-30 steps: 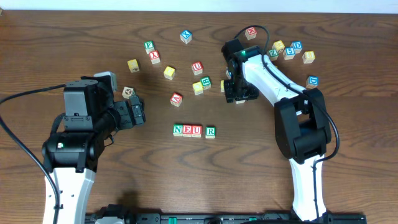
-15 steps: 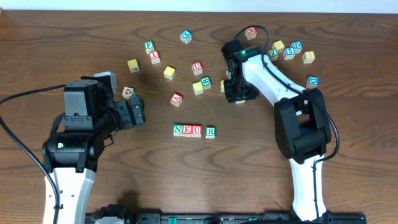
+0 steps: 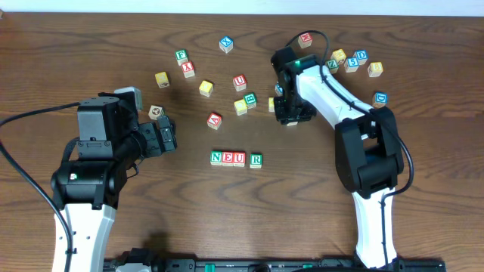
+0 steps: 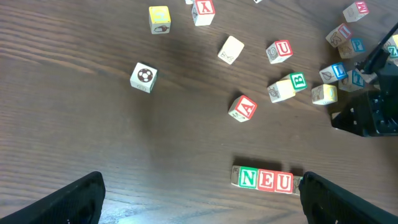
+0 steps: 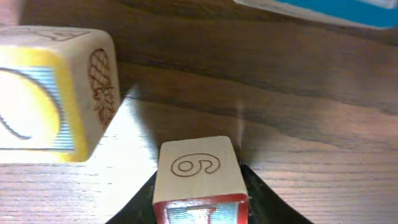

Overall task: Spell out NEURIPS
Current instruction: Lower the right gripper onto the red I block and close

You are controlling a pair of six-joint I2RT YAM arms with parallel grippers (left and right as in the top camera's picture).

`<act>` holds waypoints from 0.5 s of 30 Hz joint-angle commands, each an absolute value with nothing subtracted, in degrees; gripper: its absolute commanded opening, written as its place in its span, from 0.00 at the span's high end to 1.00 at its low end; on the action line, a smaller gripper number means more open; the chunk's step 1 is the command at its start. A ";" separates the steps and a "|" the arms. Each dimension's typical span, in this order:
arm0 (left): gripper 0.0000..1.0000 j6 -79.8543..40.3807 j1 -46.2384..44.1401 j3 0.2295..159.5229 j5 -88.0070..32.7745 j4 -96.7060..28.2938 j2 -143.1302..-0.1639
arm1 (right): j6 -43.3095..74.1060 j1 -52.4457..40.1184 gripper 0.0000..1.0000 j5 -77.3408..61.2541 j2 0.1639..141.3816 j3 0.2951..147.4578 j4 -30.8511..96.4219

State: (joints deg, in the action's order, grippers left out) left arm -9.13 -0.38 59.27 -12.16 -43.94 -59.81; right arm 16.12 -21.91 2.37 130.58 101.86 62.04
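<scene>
Sitting between the fingers [image 5: 267, 208] of the right gripper [image 3: 288, 115], the small cube [image 5: 198, 165] rests flat on the table [image 3: 91, 45], out beyond the started word among the loose blocks [image 3: 239, 81]. Both dark fingers lie against its flanks, so the gripper pinches it, though how firmly I cannot tell. Its lower face is edged in red with what may be an upright stroke, possibly the I, but too little shows to be sure; the face toward the camera bears a burnt-in 6 or 9. A cube has no long axis; the axis that matters is that of the row [image 3: 228, 158] reading N, E, U, which runs side to side, with the R block [image 3: 255, 159] just beside its right end. The free spot past the R lies nearer the robot than the right gripper and a little toward the robot's left. The right arm is much closer to it than the left gripper [image 3: 166, 137], which hangs spread wide and empty, well apart. The blocks are pale, smooth wood with softly rounded edges and painted borders; a yellow-bordered neighbour [image 5: 56, 93] carries a burnt-in pineapple. The table is dark, streaky wood grain with a slight sheen.
</scene>
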 commanded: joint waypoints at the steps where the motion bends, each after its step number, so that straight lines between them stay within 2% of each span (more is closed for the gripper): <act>1: 0.02 -8.60 -0.05 60.88 -12.86 -44.12 -59.86 | 16.25 -21.34 0.70 2.92 130.82 103.94 62.54; 15: 0.02 -8.60 -0.05 60.88 -12.86 -44.12 -59.86 | 16.27 -21.37 0.80 2.85 130.82 104.36 62.94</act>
